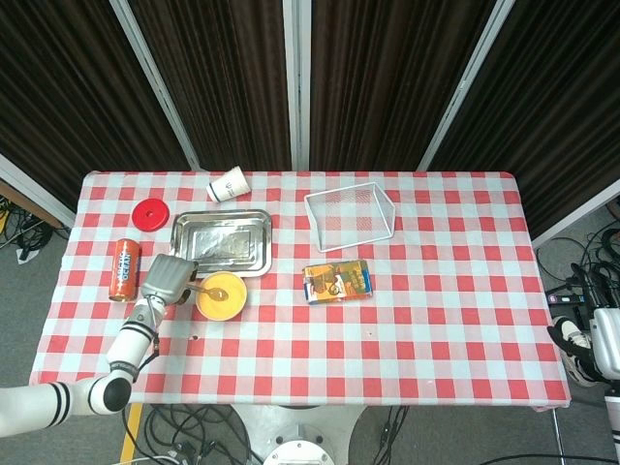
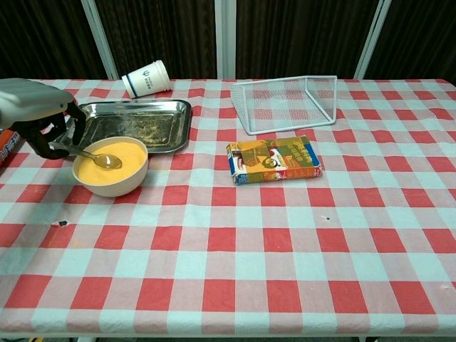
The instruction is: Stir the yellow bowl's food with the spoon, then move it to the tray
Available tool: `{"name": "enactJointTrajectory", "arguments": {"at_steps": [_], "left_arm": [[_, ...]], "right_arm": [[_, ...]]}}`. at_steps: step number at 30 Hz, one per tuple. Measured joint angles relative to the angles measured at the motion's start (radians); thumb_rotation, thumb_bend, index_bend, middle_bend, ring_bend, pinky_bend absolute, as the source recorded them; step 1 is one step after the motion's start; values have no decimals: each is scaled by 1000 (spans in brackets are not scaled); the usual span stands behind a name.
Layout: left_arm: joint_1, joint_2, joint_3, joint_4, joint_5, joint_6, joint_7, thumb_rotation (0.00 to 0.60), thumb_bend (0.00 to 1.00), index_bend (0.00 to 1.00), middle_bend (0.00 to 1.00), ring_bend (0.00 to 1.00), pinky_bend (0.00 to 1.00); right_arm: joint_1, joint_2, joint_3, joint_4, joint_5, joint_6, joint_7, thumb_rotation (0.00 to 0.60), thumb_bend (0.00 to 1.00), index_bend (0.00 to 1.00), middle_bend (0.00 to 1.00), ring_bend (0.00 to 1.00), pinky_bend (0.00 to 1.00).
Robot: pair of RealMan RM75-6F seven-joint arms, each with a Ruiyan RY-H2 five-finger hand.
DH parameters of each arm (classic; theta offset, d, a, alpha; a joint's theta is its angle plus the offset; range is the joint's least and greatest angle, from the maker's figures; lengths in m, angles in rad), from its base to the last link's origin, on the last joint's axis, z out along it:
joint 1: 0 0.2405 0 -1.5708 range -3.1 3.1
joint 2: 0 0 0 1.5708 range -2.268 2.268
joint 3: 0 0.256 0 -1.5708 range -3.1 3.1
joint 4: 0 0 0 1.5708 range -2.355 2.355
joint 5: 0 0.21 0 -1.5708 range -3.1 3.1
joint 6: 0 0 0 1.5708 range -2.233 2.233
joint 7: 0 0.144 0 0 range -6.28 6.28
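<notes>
The yellow bowl (image 2: 111, 165) sits on the checked surface (image 2: 235, 235) toward its left side, and everything here is placed from it. It stands upright, just in front of the metal tray (image 2: 135, 122), with the tray's near edge almost at the bowl's far rim. That closeness suits the task: once stirring is judged done, the bowl has only a short way to go.

The left hand (image 2: 44, 121) is just left of the bowl, fingers curled around the handle of the spoon (image 2: 97, 157), grasping it. The handle slopes down and rightward from the hand over the bowl's left rim, so the spoon's bowl lies in the yellow food near its middle. Holding the handle from the side and low keeps the hand clear of the food while the spoon works. Whether the spoon's tip is resting on the food or dipped into it is hard to tell from the chest view.

To the bowl's right lies a flat printed box (image 2: 273, 159). Beyond the tray, a paper cup (image 2: 146, 78) lies tipped on its side.

The right hand appears only in part, at the head view's right edge.
</notes>
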Motion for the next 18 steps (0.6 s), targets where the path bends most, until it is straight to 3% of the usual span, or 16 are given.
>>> {"name": "enactJointTrajectory", "arguments": {"at_steps": [18], "left_arm": [[-3,-8,9,22,17,-9,-39,600,349,595,897,860,885]], "right_arm": [[0,2,0,-15,5,-4,-15,600,114,61,239,87,235]]}}
